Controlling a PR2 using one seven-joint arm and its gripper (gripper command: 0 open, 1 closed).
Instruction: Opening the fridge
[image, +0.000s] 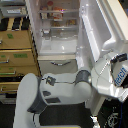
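Kitchen-lab corner, seen from above and behind the robot. Tan wooden drawer cabinet fills the exterior view's left; the fridge stands just beside it, top centre.

Status: the fridge's upper door is swung out toward the exterior view's right, and the lit interior with shelves and items on them is exposed. A lower drawer front with a curved silver handle sits below the open compartment.

Robot: white arm reaches from its shoulder at lower left across toward the door's inner lower edge. The gripper is not discernible; it seems hidden near the door panel, among the white housing at right. Cannot tell whether it is open, closed, or gripping anything.

Judgement: opening looks largely done; the remainder is widening or holding the swing.

To do well:
- follow the hinge arc rather than pulling straight, so the contact does not slip;
- keep the elbow clear of the lower drawer handle;
- slow near the door's limit to avoid rebound;
- watch the body at right, close to the door's path.
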